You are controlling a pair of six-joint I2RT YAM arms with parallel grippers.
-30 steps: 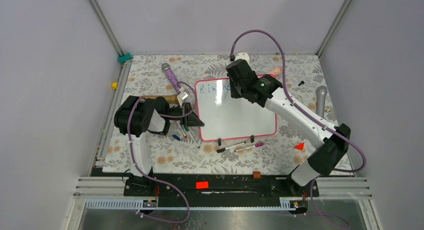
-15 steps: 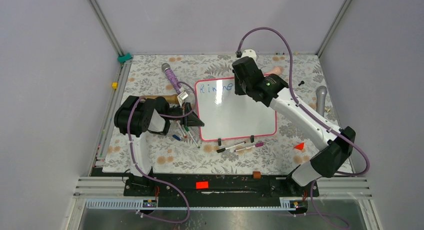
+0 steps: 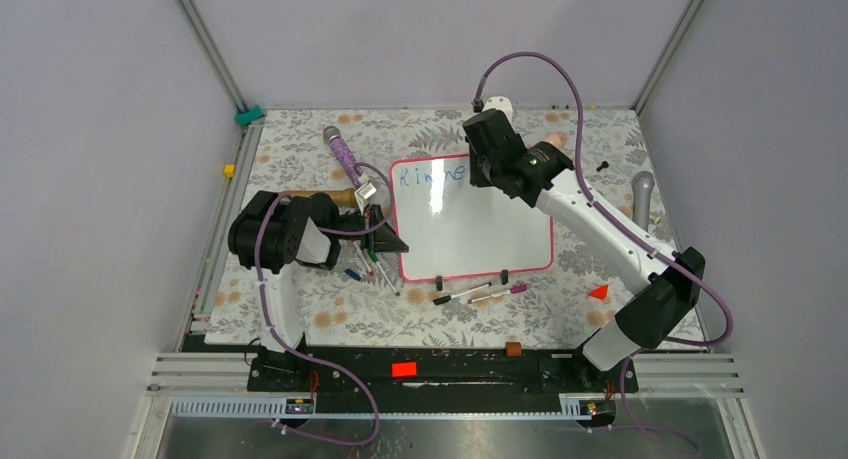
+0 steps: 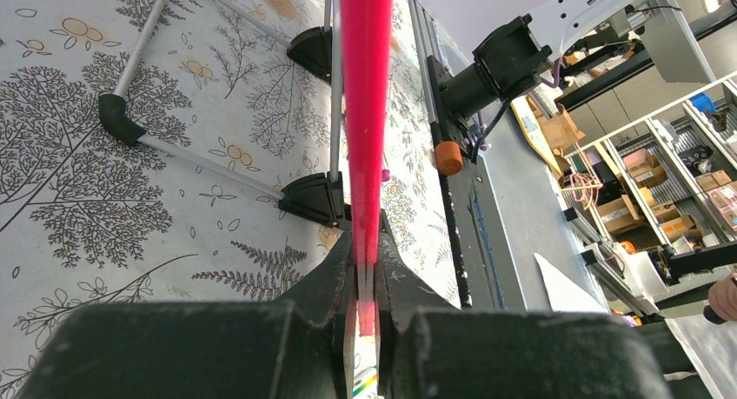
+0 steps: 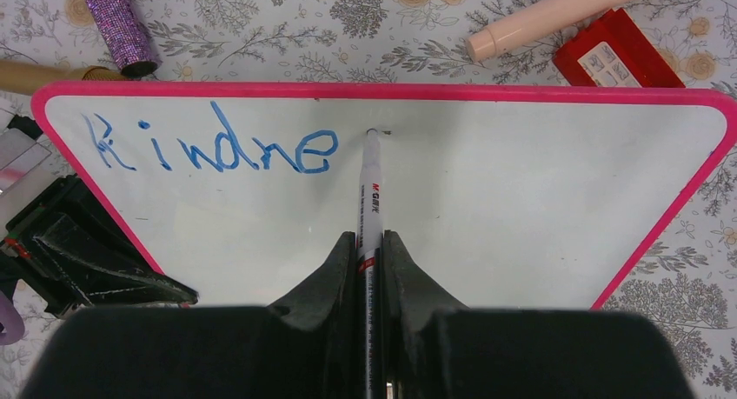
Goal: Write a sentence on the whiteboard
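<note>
The table (image 3: 300,314) is viewed from above and behind. The whiteboard (image 3: 470,229) is shared by all views: seen closely face-on from the right wrist, apparently edge-on from the left.

Place: robotics lab.
Enclosure: grey panel walls (image 3: 90,179) and aluminium frame posts (image 3: 207,47) around a floral-covered bench (image 3: 300,314).
Equipment: two cabled robot arms (image 3: 590,219) on a black base rail (image 3: 450,369).
Background: metal shelving (image 4: 660,156) stacked with cardboard boxes (image 4: 621,212).
</note>
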